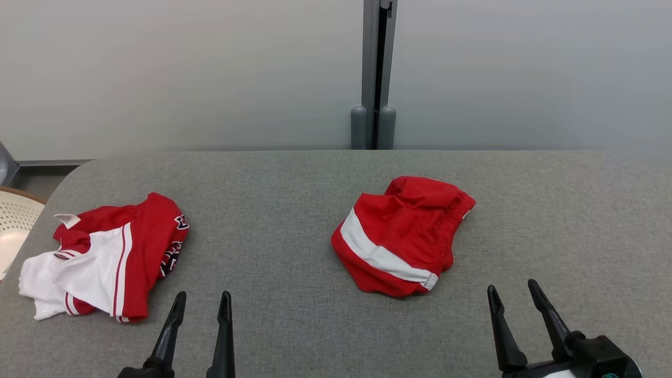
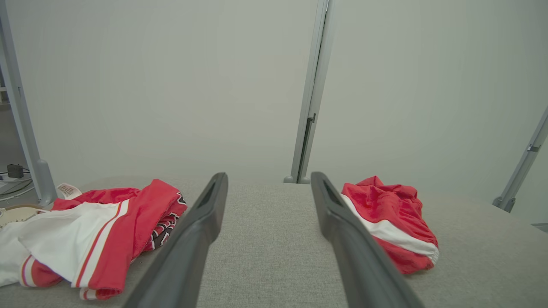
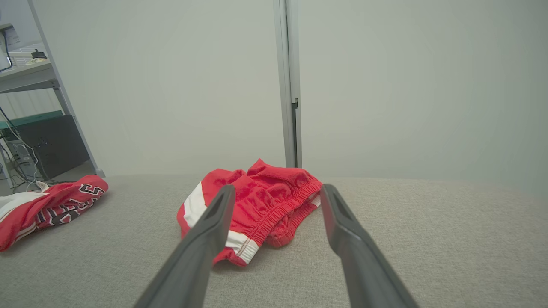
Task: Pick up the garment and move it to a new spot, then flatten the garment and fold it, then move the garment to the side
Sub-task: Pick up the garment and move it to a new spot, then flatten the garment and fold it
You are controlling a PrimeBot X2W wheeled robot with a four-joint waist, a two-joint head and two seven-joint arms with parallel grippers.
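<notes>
We see the red shorts (image 1: 401, 239) crumpled near the middle of the grey table (image 1: 283, 199). Our right gripper (image 1: 512, 286) hovers just short of them, fingers spread, holding nothing. Our left gripper (image 1: 203, 295) likewise gapes near the jersey (image 1: 115, 252) heaped at the table's left. A perforated white bin (image 1: 16, 220) sits beyond that edge.

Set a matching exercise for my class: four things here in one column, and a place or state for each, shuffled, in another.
1. shorts
2. jersey
3. left claw
4. post

A. open, empty
B. upright, at the back
C. crumpled, far left
D. bunched, centre

Pairs: 1-D, 2-C, 3-A, 4-B
</notes>
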